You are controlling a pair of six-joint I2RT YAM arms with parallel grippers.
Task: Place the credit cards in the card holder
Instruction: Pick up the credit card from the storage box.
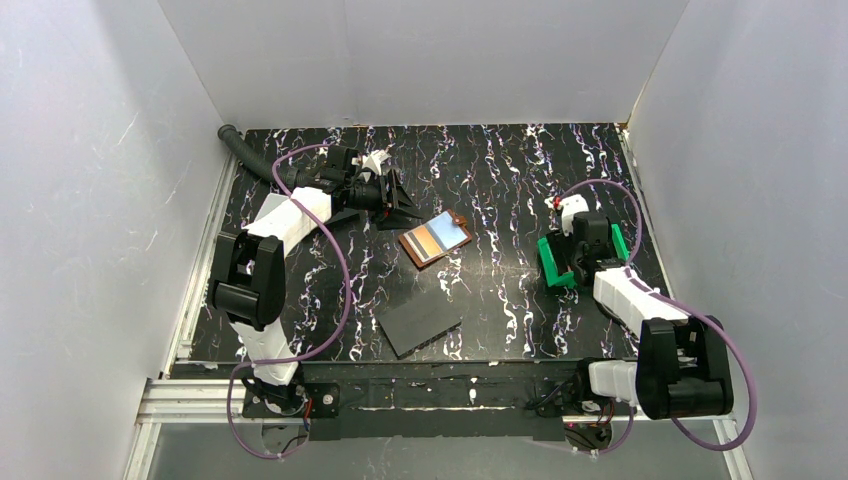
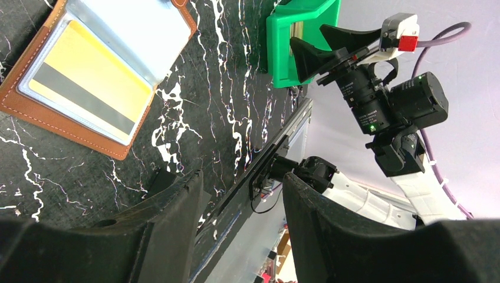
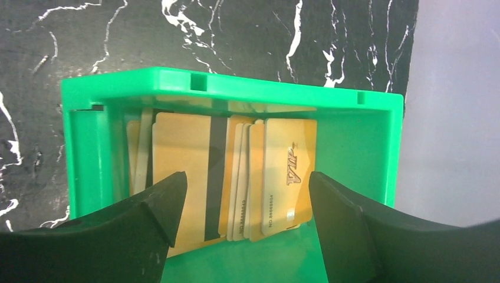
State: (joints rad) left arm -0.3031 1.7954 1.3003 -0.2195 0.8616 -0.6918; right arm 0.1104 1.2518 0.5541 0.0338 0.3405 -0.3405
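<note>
The brown leather card holder (image 1: 435,238) lies open mid-table; in the left wrist view (image 2: 35,109) its clear sleeve holds a yellow card with a black stripe (image 2: 88,88), and the other sleeve looks light blue. Several orange-yellow credit cards (image 3: 236,177) lean together inside the green bin (image 3: 230,82). My right gripper (image 3: 247,194) is open and empty, its jaws either side of the cards just above them; it also shows in the top view (image 1: 567,252). My left gripper (image 1: 400,208) is open and empty, just left of the holder, and shows in its own view (image 2: 242,200).
A dark grey flat slab (image 1: 420,322) lies near the front edge, below the holder. The green bin (image 1: 555,265) stands at the right, also seen in the left wrist view (image 2: 301,41). White walls enclose the table; a black hose (image 1: 245,150) runs at the back left.
</note>
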